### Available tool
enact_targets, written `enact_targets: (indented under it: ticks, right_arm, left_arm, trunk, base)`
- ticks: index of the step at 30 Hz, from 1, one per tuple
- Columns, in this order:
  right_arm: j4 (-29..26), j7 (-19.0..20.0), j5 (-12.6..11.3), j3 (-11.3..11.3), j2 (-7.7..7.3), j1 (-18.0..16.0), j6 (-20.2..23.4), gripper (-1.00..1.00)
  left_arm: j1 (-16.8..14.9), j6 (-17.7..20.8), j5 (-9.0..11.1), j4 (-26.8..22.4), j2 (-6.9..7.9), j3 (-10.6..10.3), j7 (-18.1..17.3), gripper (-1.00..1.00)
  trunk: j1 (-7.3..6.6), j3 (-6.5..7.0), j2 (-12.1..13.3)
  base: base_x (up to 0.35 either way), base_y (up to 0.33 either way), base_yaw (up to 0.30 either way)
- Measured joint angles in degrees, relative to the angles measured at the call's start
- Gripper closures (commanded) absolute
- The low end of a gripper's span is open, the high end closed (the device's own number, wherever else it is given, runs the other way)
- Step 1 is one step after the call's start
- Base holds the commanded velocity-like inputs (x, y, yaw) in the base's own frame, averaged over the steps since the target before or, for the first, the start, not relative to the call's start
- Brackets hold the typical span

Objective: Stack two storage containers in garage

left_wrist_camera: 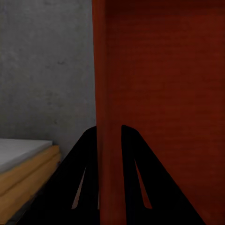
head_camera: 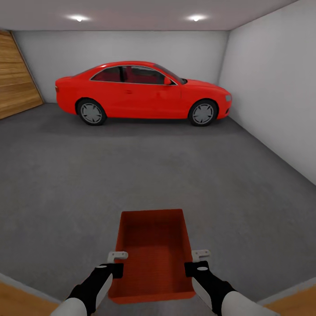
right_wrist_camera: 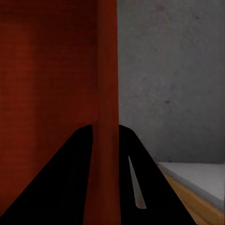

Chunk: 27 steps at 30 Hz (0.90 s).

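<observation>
One orange-red rectangular storage container point(head_camera: 151, 256), open-topped with plain low walls and a flat, faintly ribbed bottom, hangs between the two arms just above the dark grey concrete floor point(head_camera: 145, 175) of the garage. That floor is rough and speckled, matte all the way to the far wall. The left tool point(head_camera: 117, 262) is clamped on the container's left wall point(left_wrist_camera: 108, 93); from the left wrist its two black fingers point(left_wrist_camera: 84, 178) straddle the thin red edge, one inside, one outside. The right tool point(head_camera: 198, 260) grips the opposite wall point(right_wrist_camera: 108, 84) the same way, its dark fingers point(right_wrist_camera: 70, 178) closed around the rim. Each tool carries a small white bracket on top, two in all.

Ahead stands one glossy red coupe car point(head_camera: 142, 93), side-on, two silver wheels showing, well apart from the container. A wood-panelled door point(head_camera: 15, 79) with horizontal planks fills the left wall; the other walls point(head_camera: 272, 87) are smooth grey-white. Two round ceiling lights point(head_camera: 78, 18) glow overhead. At the near corners, strips of light wood-plank flooring point(head_camera: 17, 303) meet a pale threshold.
</observation>
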Motion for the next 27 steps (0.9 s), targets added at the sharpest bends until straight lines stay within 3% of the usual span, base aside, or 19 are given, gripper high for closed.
enact_targets:
  ticks: [27]
  right_arm:
    - [0.0,0.0,0.0,0.0,0.00,0.0,0.0,1.00]
  left_arm:
    - [0.0,0.0,0.0,0.0,0.00,0.0,0.0,1.00]
  trunk:
    - [0.00,0.00,0.0]
  base:
    - [0.323,0.000,0.000]
